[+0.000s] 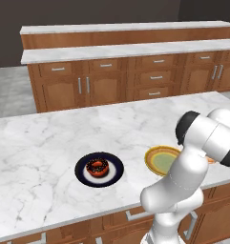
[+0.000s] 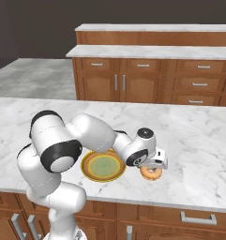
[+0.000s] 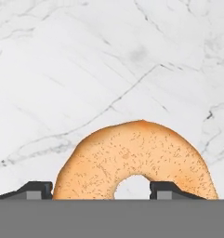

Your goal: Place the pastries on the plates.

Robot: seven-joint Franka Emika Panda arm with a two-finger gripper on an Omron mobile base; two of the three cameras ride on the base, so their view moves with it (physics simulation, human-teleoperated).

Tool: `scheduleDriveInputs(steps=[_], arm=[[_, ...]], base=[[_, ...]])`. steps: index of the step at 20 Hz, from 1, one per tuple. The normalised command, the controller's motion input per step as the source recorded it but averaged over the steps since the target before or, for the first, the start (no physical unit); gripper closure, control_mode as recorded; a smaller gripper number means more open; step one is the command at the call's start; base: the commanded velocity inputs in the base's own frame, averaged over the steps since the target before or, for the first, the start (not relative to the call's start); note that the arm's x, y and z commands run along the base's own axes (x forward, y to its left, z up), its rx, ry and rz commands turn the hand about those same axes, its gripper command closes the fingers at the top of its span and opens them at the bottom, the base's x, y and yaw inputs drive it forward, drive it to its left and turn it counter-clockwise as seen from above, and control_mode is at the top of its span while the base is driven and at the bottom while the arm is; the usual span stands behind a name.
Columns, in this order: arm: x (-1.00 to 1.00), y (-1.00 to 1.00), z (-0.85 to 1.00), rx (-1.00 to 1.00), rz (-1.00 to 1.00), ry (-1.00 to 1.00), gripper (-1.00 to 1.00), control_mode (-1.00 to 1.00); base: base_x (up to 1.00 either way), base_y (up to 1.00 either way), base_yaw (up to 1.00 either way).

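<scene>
The pale orange-tan pastry (image 3: 132, 148) lies on the marble counter just right of the golden-yellow plate with a green centre (image 2: 88, 171). My gripper (image 2: 153, 168) points down onto this doughnut (image 2: 152, 175). In the hand view my gripper (image 3: 102, 188) has its two dark fingertips at the ring: the left fingertip (image 3: 39, 188) against its outer edge and the other fingertip (image 3: 167, 188) by the hole, not closed on it. The reddish-orange pastry with dark chocolate icing (image 1: 97, 166) rests on the dark navy plate (image 1: 83, 172). Nothing lies on the yellow plate (image 1: 159, 159).
The island's front edge (image 2: 133, 201) runs close below the plate and the doughnut. Behind the island stand wooden cabinets with a marble top (image 1: 135, 50). My own white arm (image 1: 183, 186) hides part of the yellow plate in the left base view.
</scene>
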Motion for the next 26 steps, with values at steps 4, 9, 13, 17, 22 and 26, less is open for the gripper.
scheduleDriveInputs(steps=[4,9,13,17,22,26], arm=[[-0.41,0.16,0.01,0.0,0.0,-0.03,1.0,-1.0],[-0.47,0.17,0.3,-0.01,0.0,0.0,1.0,-1.0],[-0.27,0.39,0.07,-0.04,0.0,0.07,1.0,-1.0],[-0.16,0.36,0.4,-0.04,0.0,0.1,1.0,-1.0],[-0.08,0.64,0.61,-0.08,0.03,0.01,1.0,-1.0],[-0.11,0.52,0.68,-0.03,0.0,0.0,1.0,-1.0]], base=[[0.0,0.0,0.0],[0.0,0.0,0.0],[0.0,0.0,0.0],[0.0,0.0,0.0],[0.0,0.0,0.0],[0.0,0.0,0.0]])
